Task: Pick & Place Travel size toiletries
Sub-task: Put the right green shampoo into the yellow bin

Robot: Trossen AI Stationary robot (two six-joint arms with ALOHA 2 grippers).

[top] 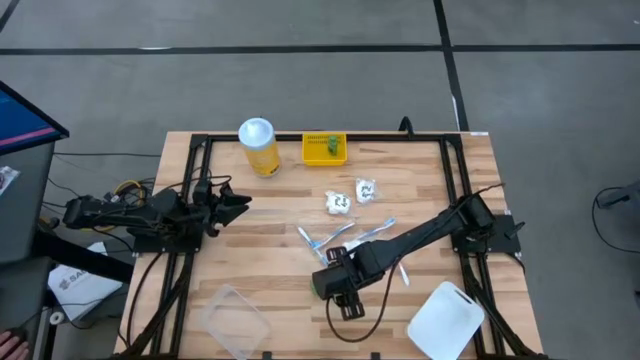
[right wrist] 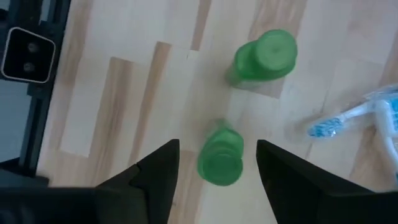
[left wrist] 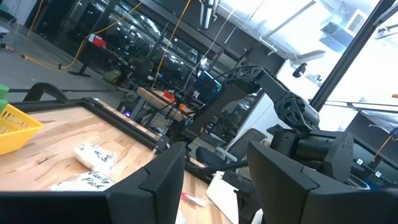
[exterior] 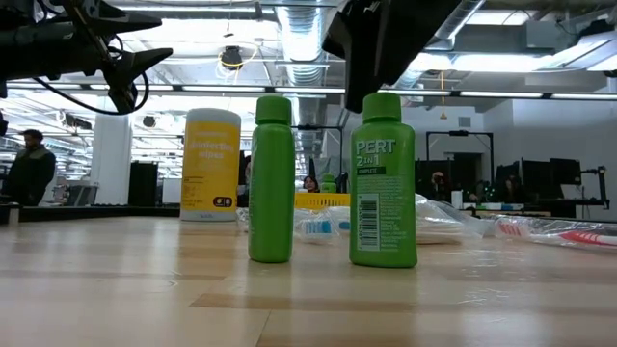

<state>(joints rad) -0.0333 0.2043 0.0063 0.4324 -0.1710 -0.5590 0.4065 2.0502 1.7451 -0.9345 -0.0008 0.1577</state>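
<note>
Two small green bottles stand upright on their bases near the table's near edge: a plain one (exterior: 270, 178) (right wrist: 264, 56) and a printed one (exterior: 384, 183) (right wrist: 221, 155). My right gripper (right wrist: 217, 149) (top: 340, 285) hangs open right above the printed bottle, one finger on either side of its cap, not touching. A third green piece (top: 333, 148) sits in the yellow tray. Two white packets (top: 338, 203) and toothbrushes (top: 330, 240) (right wrist: 348, 118) lie mid-table. My left gripper (left wrist: 216, 149) (top: 240, 205) waits open, raised over the table's left side.
A tall yellow jar with a white lid (top: 257, 145) and the yellow tray (top: 312, 150) stand at the far edge. A clear container (top: 235, 320) and a white lid (top: 445, 320) lie at the near edge. Bare wood lies between the left arm and the bottles.
</note>
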